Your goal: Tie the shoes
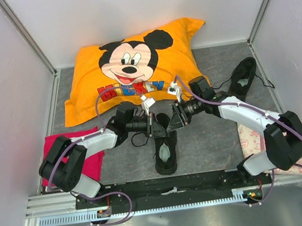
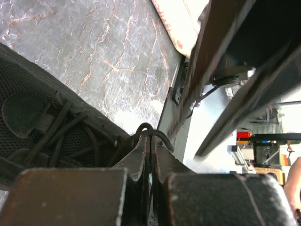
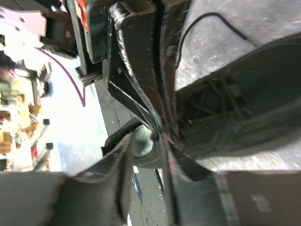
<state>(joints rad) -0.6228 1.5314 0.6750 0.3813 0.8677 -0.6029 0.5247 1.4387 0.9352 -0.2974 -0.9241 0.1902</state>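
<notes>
Shoes (image 1: 165,153) of black mesh lie on the grey marbled counter (image 1: 211,138): one at frame centre, the second shoe (image 1: 243,79) at upper right. The left gripper (image 2: 151,141) is clenched on a thin corded lace (image 2: 146,127) loop; the right gripper (image 3: 148,141) stands parted.

**Lacing lost under the wrists**
From above, the left gripper (image 1: 154,125) and right gripper (image 1: 172,121) cover the near shoe (image 1: 166,154) at its 12 o'clock end. The lace (image 2: 149,128) vanishes between the left fingers (only a loop shows). The right wrist view is blurred, and its shoe is cut off at 3 o'clock.
</notes>
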